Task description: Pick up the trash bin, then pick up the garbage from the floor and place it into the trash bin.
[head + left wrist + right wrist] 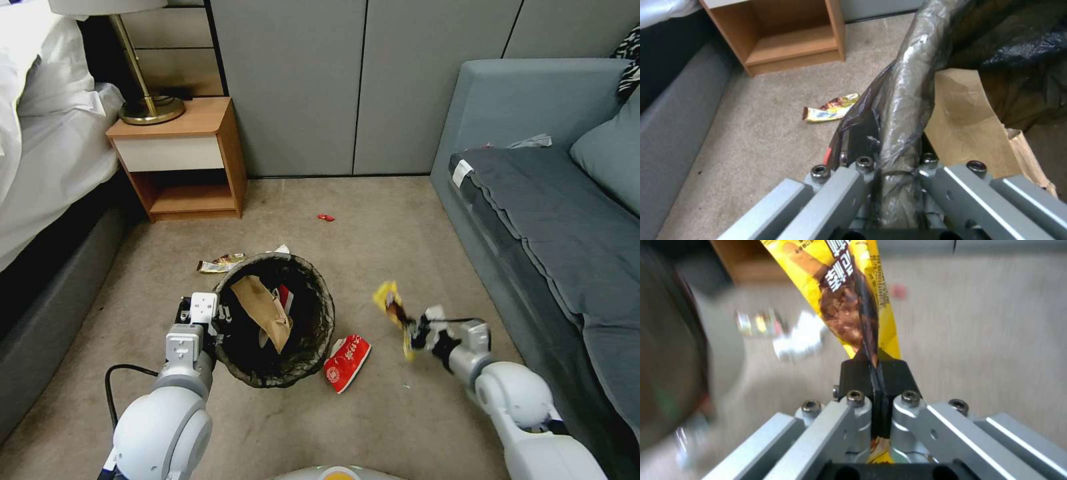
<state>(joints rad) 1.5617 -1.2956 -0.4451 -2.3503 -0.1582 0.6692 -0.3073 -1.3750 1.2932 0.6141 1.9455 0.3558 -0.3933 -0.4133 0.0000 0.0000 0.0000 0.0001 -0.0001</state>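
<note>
Left pincer (223,313) pinches the trash bin's (313,333) bag-lined rim on its left side — brown paper bag (267,310) inside. Right pincer (412,331) clamps a yellow snack wrapper (390,300) just right of the bin — red-and-white packet (347,362) lies on the carpet (373,227) between.

Open carpet (373,233) across the middle of the frame, from the grey wall panels (360,87) down to the lower edge. Hemmed in at right by the sofa (533,220), at left by the bed (47,173) and the nightstand (183,163) in the upper left. Lower centre blocked by the trash bin (280,320), rim pinched by the left gripper (220,313). Low clutter only: a red-and-white packet (347,363) just right of the bin, a shiny wrapper (220,263) and white paper (283,249) above its rim, a small red scrap (326,217) farther up. Narrow gap between bin and right gripper (410,333), partly taken by the clamped yellow wrapper (390,300). Bin mouth half filled by a brown paper bag (267,310).
</note>
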